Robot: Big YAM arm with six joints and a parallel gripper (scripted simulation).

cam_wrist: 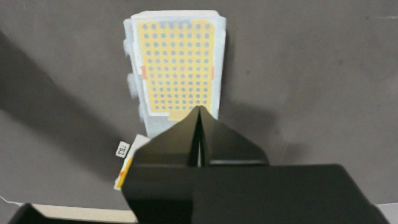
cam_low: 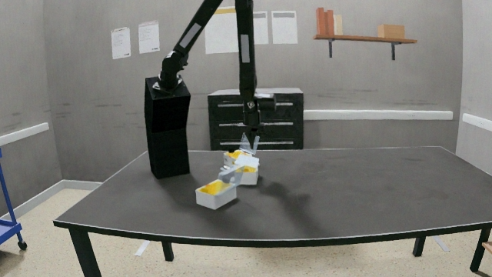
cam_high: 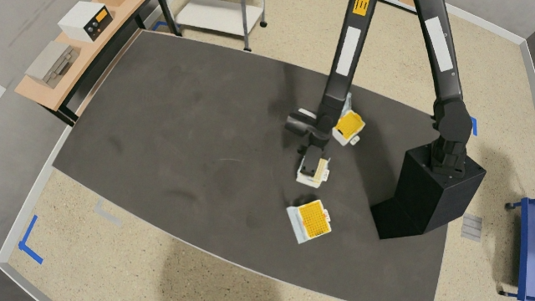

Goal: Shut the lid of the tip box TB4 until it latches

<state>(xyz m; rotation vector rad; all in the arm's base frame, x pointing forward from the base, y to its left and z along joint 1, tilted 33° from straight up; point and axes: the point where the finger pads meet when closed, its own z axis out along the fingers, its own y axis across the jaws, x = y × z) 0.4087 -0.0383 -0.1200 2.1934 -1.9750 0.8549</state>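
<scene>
Three white tip boxes with yellow racks stand in a row on the dark bench. The middle box has its translucent lid lying over the rack, seen plainly in the wrist view (cam_wrist: 175, 75). I cannot tell whether the lid is pressed fully flat. My gripper (cam_high: 311, 160) is shut and empty, right above this box, its fingertips (cam_wrist: 199, 112) at the lid's near edge. The far box (cam_high: 349, 125) and the near box (cam_high: 309, 221) have their lids open. The label tags are too small to read.
The arm's black pedestal (cam_high: 426, 192) stands on the bench right of the boxes. A corner of the far box with its tag (cam_wrist: 121, 148) shows low left in the wrist view. A side table (cam_high: 71, 46) with instruments stands off the bench's far left.
</scene>
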